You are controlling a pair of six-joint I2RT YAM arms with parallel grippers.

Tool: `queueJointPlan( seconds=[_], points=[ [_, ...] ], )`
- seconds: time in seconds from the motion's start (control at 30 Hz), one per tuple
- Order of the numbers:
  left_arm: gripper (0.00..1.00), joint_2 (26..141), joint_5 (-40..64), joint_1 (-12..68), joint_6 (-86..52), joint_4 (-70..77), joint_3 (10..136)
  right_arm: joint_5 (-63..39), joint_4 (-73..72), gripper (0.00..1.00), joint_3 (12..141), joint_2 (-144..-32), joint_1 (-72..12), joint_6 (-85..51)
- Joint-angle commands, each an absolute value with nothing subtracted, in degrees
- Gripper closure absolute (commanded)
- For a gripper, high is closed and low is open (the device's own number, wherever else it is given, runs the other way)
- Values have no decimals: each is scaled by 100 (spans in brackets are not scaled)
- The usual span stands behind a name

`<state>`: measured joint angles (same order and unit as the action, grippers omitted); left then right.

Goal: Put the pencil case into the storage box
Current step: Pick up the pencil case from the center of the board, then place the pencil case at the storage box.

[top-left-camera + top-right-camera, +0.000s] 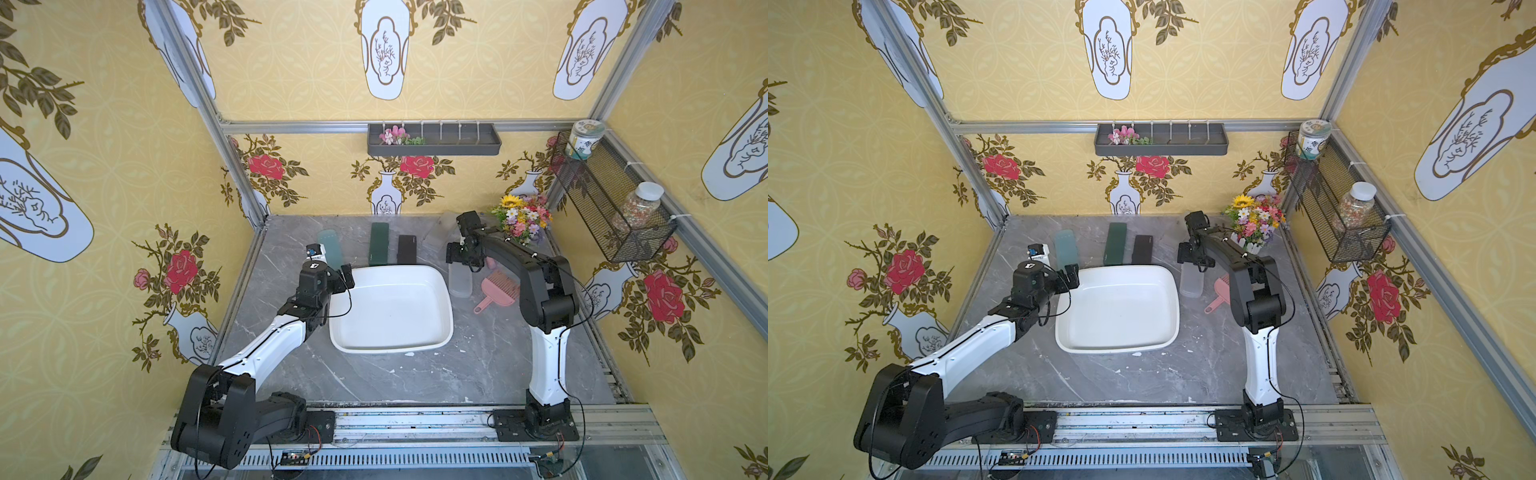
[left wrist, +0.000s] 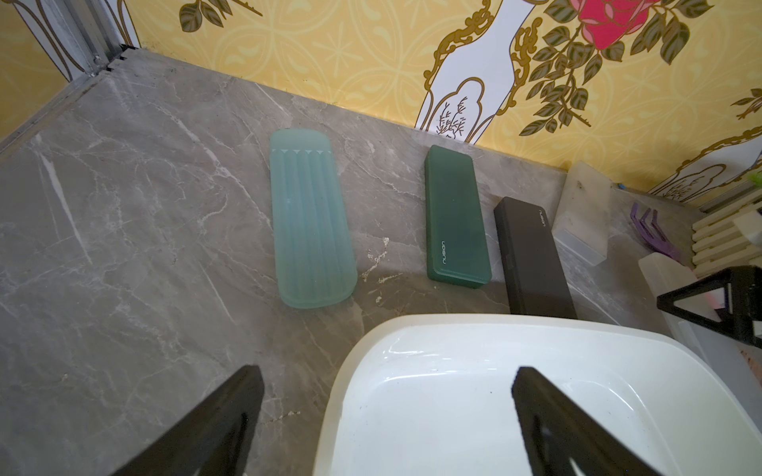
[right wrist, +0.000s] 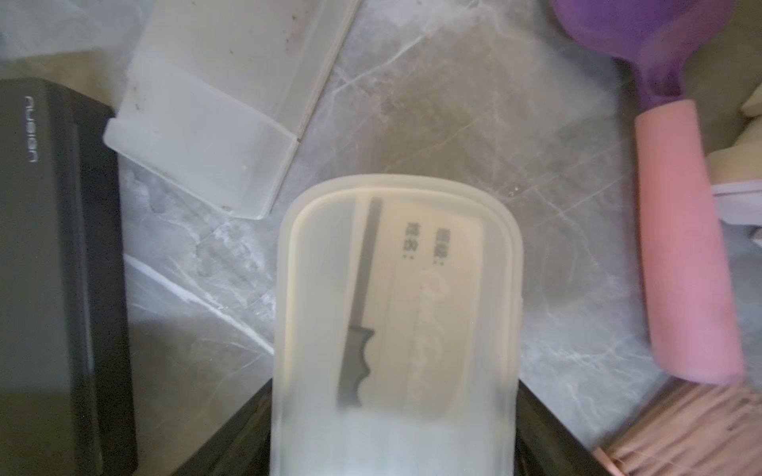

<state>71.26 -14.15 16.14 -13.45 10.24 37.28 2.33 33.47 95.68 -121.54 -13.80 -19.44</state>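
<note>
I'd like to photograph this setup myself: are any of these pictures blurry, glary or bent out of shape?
Right wrist view: soft all over, the frosted pencil case and its print smeared. Left wrist view: sharp, with bright glare streaks inside the glossy storage box. Both top views: crisp, but the wide lens splays the frame posts outward.

The storage box is a wide, shallow white tub with rounded corners and a thick rolled rim, sitting mid-worktop. The pencil case is a frosted, translucent oblong with rounded ends, and a dark comb-like shape shows through it. It lies just outside the box's right rim, with the right claw's jaws pressed against its long sides.
</note>
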Motion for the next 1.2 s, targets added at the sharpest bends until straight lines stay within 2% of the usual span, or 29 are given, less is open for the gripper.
queueJointPlan(
  seconds=[0.0, 0.3, 0.73, 1.17],
  points=[
    [0, 7104, -1424, 1617, -1274, 1012, 3700, 246, 3477, 19, 9522, -11919, -1399, -1905],
    [0, 7061, -1417, 1626, -1292, 986, 3686, 175, 3722, 20, 9406, -11126, -1592, -1880],
    [0, 6997, -1424, 1636, -1336, 958, 3630, 353, 3954, 20, 8960, -10193, -2857, -2217],
    [0, 6930, -1369, 1651, -1389, 957, 3560, 738, 3699, 20, 8379, -10377, -3916, -2795]
  ],
)
